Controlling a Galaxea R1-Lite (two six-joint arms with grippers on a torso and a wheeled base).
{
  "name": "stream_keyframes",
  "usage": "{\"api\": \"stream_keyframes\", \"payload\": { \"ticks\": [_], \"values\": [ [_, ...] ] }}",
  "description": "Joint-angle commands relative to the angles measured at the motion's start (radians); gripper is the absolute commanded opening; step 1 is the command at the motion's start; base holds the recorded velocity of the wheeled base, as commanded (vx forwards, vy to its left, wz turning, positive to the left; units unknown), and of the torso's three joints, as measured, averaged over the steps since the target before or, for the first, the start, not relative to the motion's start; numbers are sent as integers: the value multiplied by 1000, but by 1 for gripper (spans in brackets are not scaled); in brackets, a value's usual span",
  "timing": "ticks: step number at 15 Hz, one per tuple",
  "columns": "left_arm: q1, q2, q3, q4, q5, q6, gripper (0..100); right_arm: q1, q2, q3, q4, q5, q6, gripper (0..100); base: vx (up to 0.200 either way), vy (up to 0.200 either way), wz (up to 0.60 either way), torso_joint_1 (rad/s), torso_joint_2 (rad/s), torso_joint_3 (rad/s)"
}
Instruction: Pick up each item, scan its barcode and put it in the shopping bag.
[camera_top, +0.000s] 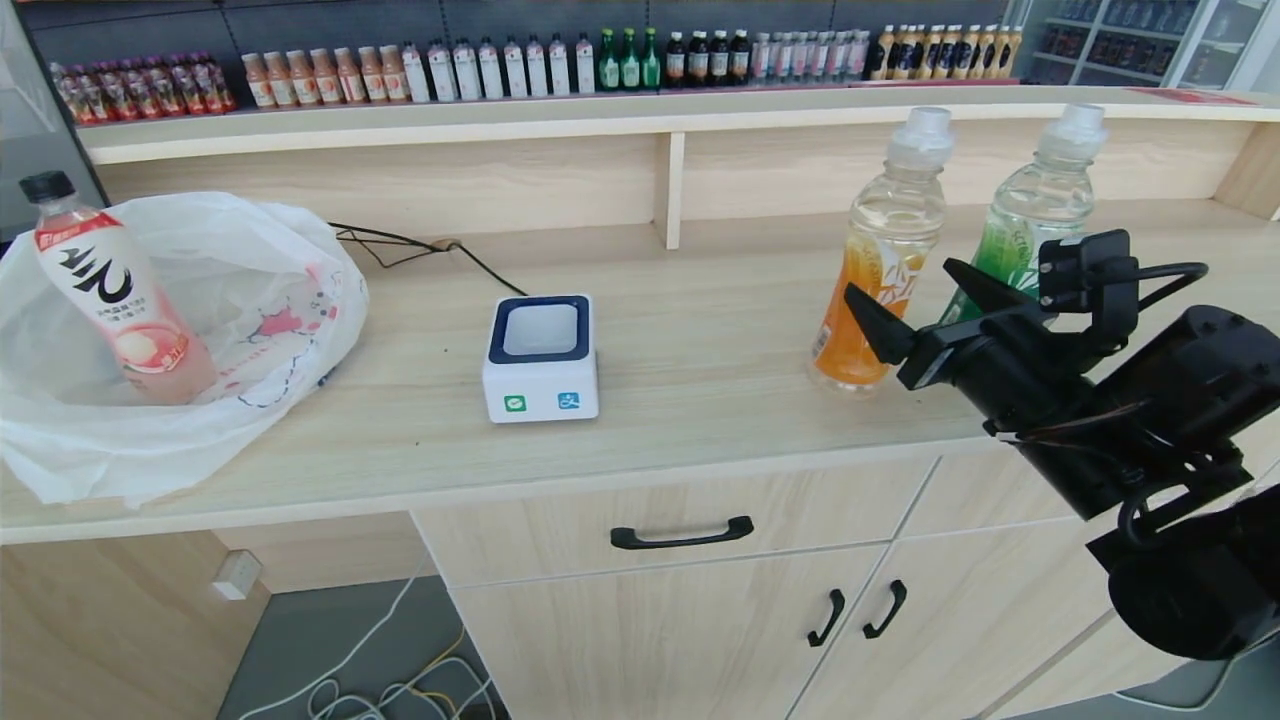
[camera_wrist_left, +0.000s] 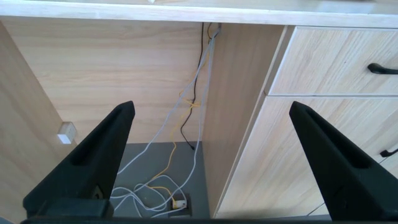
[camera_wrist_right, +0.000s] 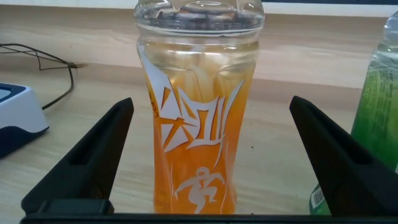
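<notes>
The right gripper (camera_wrist_right: 211, 102) has its fingers (camera_wrist_right: 93, 158) spread wide and holds nothing. In its wrist view the orange bottle (camera_wrist_right: 193, 162) stands upright straight ahead of the gap and touches neither finger. The green bottle (camera_wrist_right: 376, 124) stands just beyond the outer finger, near the orange one. A corner of the scanner (camera_wrist_right: 15, 121) lies past the other finger.

The head view takes in more of the surface (camera_top: 700, 340). There the scanner sits well apart from the fingers, toward the robot's left. Farther that way the shopping bag (camera_top: 270, 300) lies open, with a pink bottle (camera_top: 115, 300) leaning inside it.

The left gripper (camera_wrist_left: 211, 106) also has its fingers spread and empty. It is below the surface's edge, facing the cabinet (camera_wrist_left: 249, 124) front. Cables (camera_wrist_left: 193, 106) hang in the open bay between the fingers, and a drawer (camera_wrist_left: 336, 59) front lies beyond one tip.
</notes>
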Motion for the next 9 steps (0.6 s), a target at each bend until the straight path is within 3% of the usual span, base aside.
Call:
{"api": "stream_keyframes", "payload": {
  "ticks": [1,9],
  "values": [
    [0,0,0,0,0,0,100,-3,36,-41,-1,-1,3,100,0,0,0,0,0,0],
    [1,0,0,0,0,2,100,0,63,-89,-1,4,4,100,0,0,0,0,0,0]
  ]
}}
